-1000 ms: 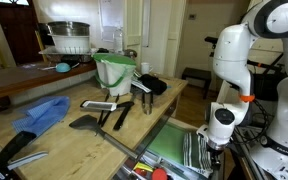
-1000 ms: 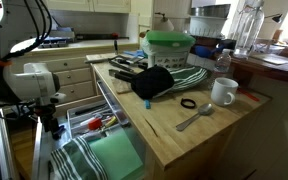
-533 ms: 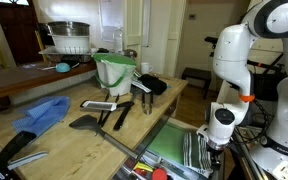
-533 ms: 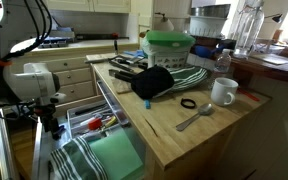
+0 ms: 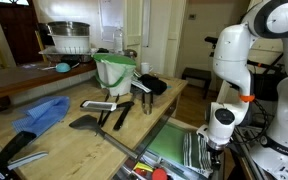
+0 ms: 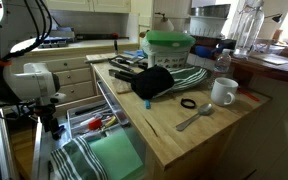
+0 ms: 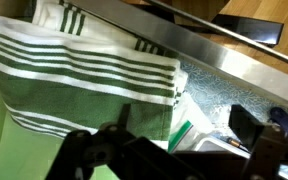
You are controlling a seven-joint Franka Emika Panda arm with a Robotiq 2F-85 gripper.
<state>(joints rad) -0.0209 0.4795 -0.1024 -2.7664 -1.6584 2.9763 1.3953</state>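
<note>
Fingers (image 7: 96,152) of the gripper (image 7: 184,150) are standing wide apart with nothing between them, hanging just above the green-striped towel (image 7: 84,70). The towel is lying in the open drawer (image 7: 234,62), which is jutting out from the long edge of the counter (image 6: 169,125). Nothing is shifting: over the last second the arm is holding the same pose in both exterior views, and the cloth is lying untouched. As I judge it, the work is pausing, with no grip yet taken.

The pale wooden countertop (image 6: 169,135) carries a white mug (image 6: 223,92), a metal spoon (image 6: 194,118) and a small black ring (image 6: 188,103) near one end. Farther along lie a crumpled blue cloth (image 5: 44,112), a black spatula (image 5: 84,123) and a green-and-white bin (image 5: 114,70).
</note>
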